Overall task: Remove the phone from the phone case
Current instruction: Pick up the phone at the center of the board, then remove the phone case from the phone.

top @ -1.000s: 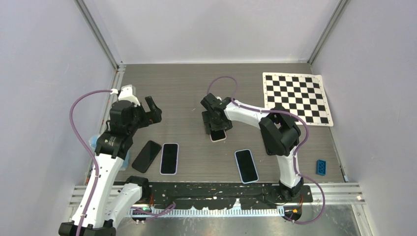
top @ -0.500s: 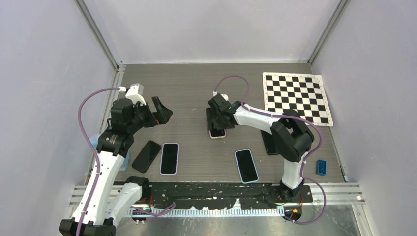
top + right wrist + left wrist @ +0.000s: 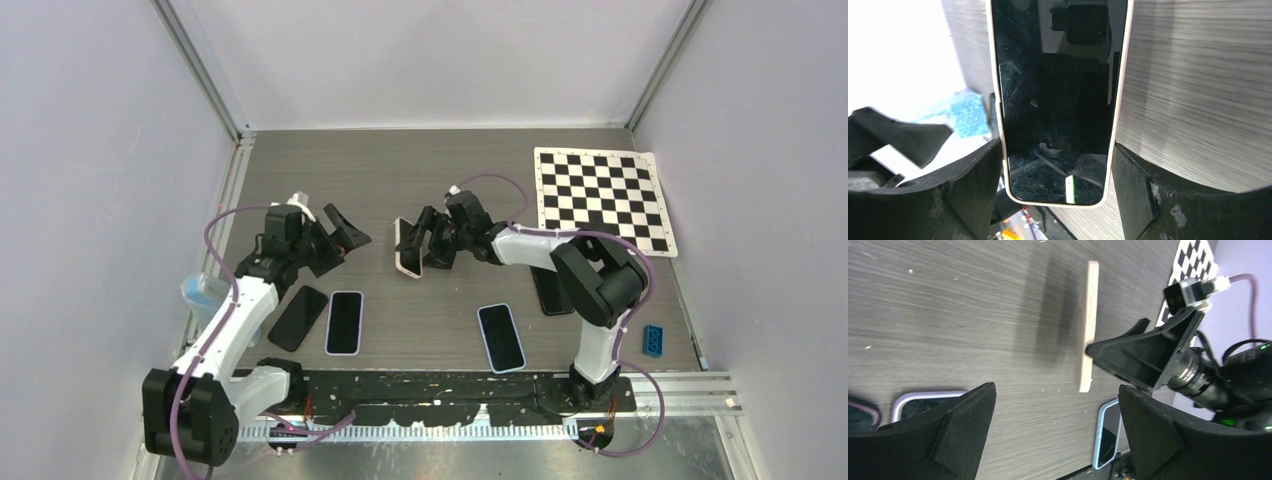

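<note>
A phone with a dark, scratched screen sits in a cream phone case (image 3: 406, 247) (image 3: 1058, 100). It hangs above the table, turned on its long edge, which shows as a thin cream strip (image 3: 1088, 325) in the left wrist view. My right gripper (image 3: 430, 243) (image 3: 1055, 150) is shut on the cased phone, one finger on each long side near its lower end. My left gripper (image 3: 350, 232) (image 3: 1055, 405) stands open to the left of the phone, pointing at it and clear of it, with nothing between its fingers.
On the table near the front lie a black phone (image 3: 298, 317), a purple-cased phone (image 3: 343, 322) and a blue-cased phone (image 3: 500, 337) (image 3: 1105, 432). Another dark phone (image 3: 548, 290) lies under the right arm. A checkerboard (image 3: 603, 198) is at back right, a blue brick (image 3: 654, 340) at front right.
My right gripper has lifted the cased phone off the table, turned it on edge and carried it left. My left arm has swung right toward it.
</note>
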